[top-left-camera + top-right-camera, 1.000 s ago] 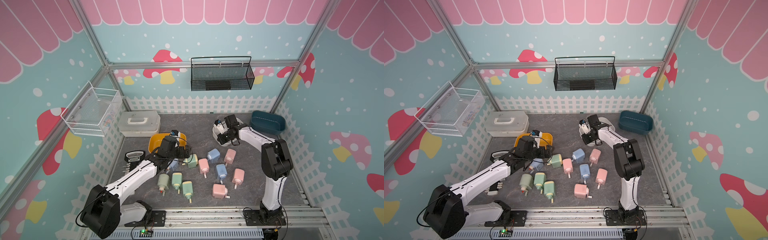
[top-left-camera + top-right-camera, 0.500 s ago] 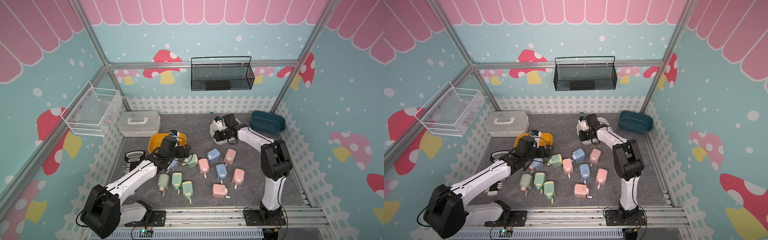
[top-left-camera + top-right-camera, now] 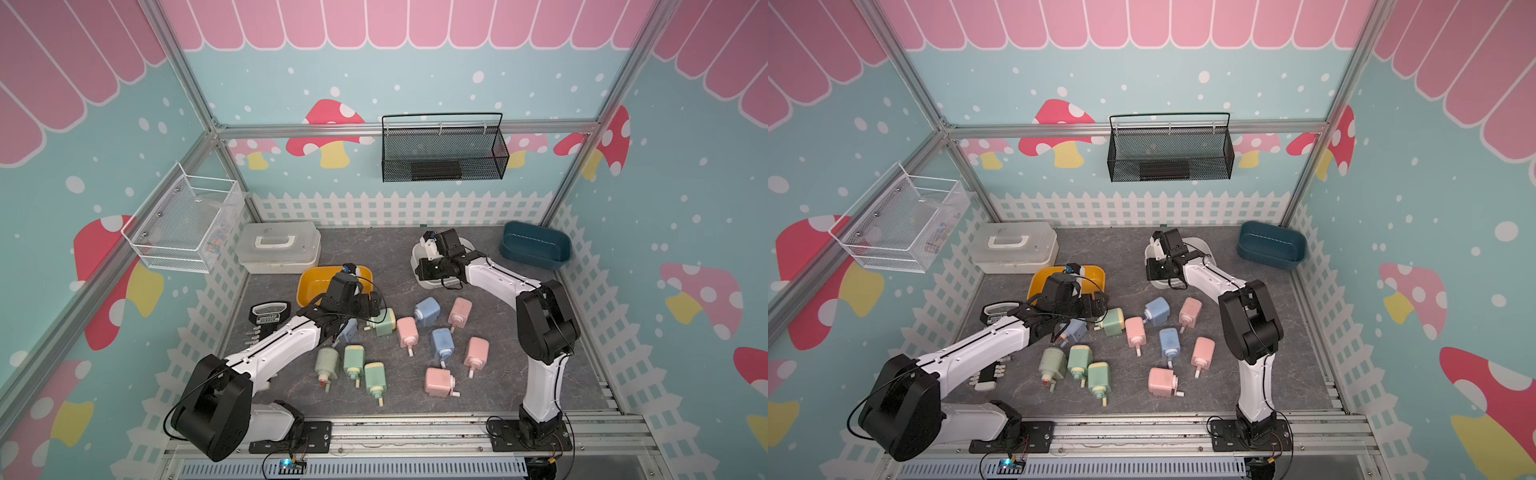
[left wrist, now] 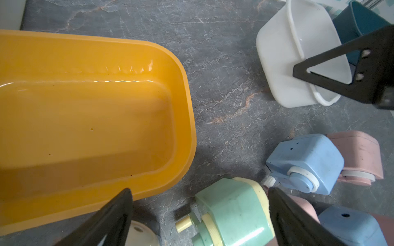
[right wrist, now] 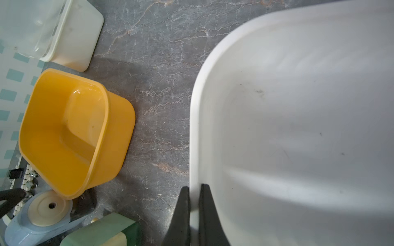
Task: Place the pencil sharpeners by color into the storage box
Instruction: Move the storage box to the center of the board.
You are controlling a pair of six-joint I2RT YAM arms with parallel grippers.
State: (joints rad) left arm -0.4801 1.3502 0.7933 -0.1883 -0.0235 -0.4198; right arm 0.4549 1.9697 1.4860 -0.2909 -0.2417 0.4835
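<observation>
Your left gripper (image 4: pixel 198 189) gapes wide over the green sharpener (image 4: pixel 232 210), mid-desk beside the yellow bin (image 4: pixel 185 95); lower squarely across its body, clear of the crank. Your right gripper (image 5: pixel 194 191) pinches the rim of the white bin (image 5: pixel 195 127); hold it steady.

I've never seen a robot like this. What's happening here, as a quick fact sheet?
left claw: open, over a green sharpener beside the yellow bin
right claw: shut on the rim of the white bin
pencil sharpeners: eleven, pink, green and blue, all loose on the table
yellow bin: empty
dark blue bin: at the back, untouched
</observation>
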